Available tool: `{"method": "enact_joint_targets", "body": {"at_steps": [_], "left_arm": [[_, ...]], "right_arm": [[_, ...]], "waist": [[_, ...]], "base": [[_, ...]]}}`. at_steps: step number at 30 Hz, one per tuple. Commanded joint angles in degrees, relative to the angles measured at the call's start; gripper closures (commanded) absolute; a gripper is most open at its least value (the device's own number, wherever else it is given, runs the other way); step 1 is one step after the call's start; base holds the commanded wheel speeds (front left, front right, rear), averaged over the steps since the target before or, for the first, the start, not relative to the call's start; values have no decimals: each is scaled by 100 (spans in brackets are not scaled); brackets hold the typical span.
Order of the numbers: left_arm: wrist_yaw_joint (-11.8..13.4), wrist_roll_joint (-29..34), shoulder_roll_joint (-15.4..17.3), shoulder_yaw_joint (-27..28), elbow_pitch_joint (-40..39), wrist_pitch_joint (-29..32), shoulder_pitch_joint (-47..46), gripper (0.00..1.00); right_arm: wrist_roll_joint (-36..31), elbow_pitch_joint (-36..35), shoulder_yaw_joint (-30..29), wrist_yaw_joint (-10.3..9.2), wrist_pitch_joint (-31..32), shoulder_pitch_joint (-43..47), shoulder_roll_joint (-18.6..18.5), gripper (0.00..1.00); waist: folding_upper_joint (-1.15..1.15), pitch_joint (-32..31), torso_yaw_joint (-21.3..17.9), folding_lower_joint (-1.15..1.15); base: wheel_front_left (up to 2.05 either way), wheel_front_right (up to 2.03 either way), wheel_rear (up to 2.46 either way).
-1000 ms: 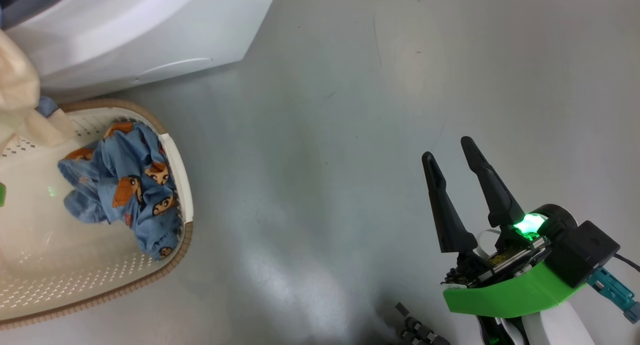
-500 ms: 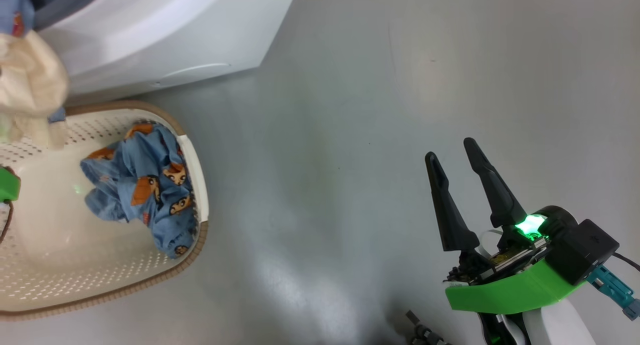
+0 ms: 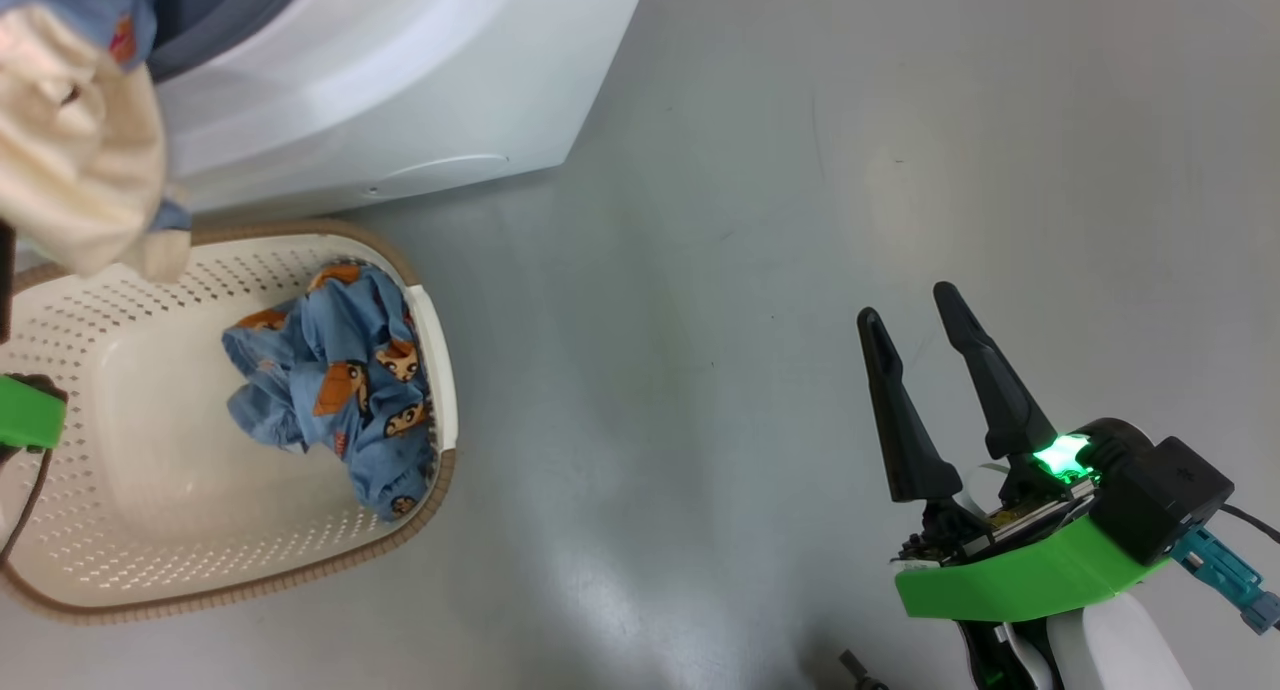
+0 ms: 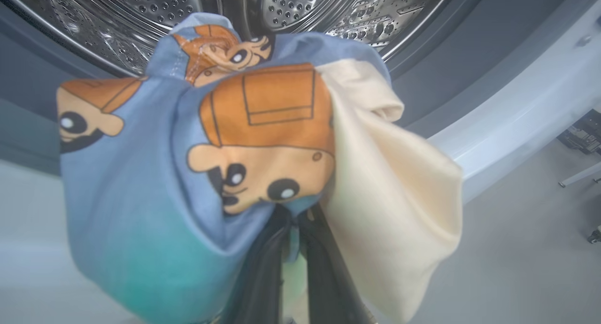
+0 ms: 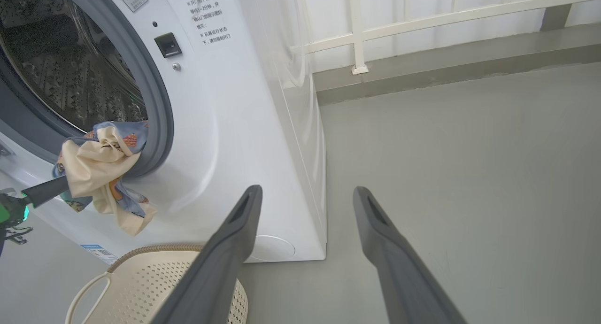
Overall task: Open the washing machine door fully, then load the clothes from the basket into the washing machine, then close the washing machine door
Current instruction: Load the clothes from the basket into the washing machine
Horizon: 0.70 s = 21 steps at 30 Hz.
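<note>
Your left gripper (image 4: 293,239) is pinched tight on a bundle of the clothes (image 4: 211,141), blue print and beige, held just outside the gasket (image 5: 162,127) of the washing machine (image 5: 244,127), whose drum (image 4: 155,14) lies straight ahead along the fingers, while another blue garment (image 3: 340,390) waits in the basket (image 3: 250,570) below

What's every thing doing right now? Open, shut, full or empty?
Washing machine: open, drum showing.
Left hand: shut on blue and beige clothes at the drum's mouth.
Right hand: open, empty.
Basket: holds one blue garment.
</note>
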Motion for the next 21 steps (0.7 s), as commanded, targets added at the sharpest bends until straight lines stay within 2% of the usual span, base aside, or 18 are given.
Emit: {"method": "enact_joint_targets", "body": {"at_steps": [1,5,8,12,21], "left_arm": [[-14,6,334,285,-246,-35,55,100],[9,83,508,296,-488,16,-114,100],[153,172,579,271,-506,286,-441,100],[328,267,627,212,-342,760,-1042,100],[550,385,721,218,124,1482,-2257,100]], "right_arm": [[59,-106,116,9,-27,-14,-25,0],[62,-87,152,9,-27,-24,-25,0],[78,-116,201,9,-27,-12,-25,0],[136,-200,251,9,-27,41,-25,0],[258,-394,354,9,-27,247,-25,0]], "waist": [[0,-24,19,0],[0,-24,-16,0],[0,8,-122,0],[0,131,-306,0],[0,360,-741,0]], "base": [[0,0,0],[0,0,0],[0,0,0],[0,0,0],[0,0,0]]}}
